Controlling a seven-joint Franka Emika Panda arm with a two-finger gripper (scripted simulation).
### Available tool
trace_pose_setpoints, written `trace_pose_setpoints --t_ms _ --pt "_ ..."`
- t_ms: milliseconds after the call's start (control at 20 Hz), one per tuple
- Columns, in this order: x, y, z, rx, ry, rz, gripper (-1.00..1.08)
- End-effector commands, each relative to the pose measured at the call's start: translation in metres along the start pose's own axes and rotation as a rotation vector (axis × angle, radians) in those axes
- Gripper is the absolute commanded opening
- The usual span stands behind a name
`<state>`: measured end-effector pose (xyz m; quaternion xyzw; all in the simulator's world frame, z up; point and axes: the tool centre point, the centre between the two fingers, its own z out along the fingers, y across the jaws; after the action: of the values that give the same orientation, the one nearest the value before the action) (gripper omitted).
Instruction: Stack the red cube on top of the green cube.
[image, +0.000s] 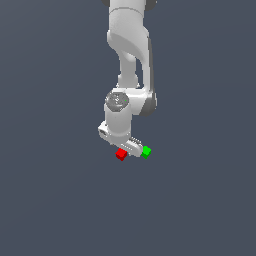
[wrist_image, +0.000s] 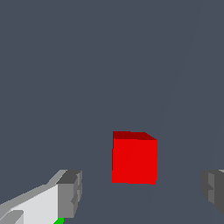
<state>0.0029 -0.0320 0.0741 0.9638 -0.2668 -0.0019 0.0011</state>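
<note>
My tool (wrist_image: 140, 192) stands wide apart with nothing held, the small bright-red cube (wrist_image: 134, 157) resting on the grey worktop (wrist_image: 87, 65) below its fingers but slightly ahead, and the matching bright-green cube (image: 146, 152) just beside.

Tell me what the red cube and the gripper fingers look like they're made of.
Red cube: flat, matte, untextured red, shaded only per face; material is open, being a render. Fingers: dull grey pads on a white body, plastic or painted-metal look, no gloss. Gripper is open above the cube.
</note>
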Motion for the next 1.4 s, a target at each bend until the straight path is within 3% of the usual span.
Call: trace_pose_setpoints --t_ms 0,400,1100,1150,1350 --pt "0.001 0.001 0.003 0.002 0.002 0.026 1.0" --pt "0.001 0.001 0.007 0.002 0.002 0.035 1.0" --pt "0.001 0.001 0.054 0.003 0.003 0.04 1.0" --pt "0.001 0.001 0.054 0.003 0.003 0.04 -1.0" --pt "0.001 0.001 0.054 0.003 0.003 0.04 -1.0"
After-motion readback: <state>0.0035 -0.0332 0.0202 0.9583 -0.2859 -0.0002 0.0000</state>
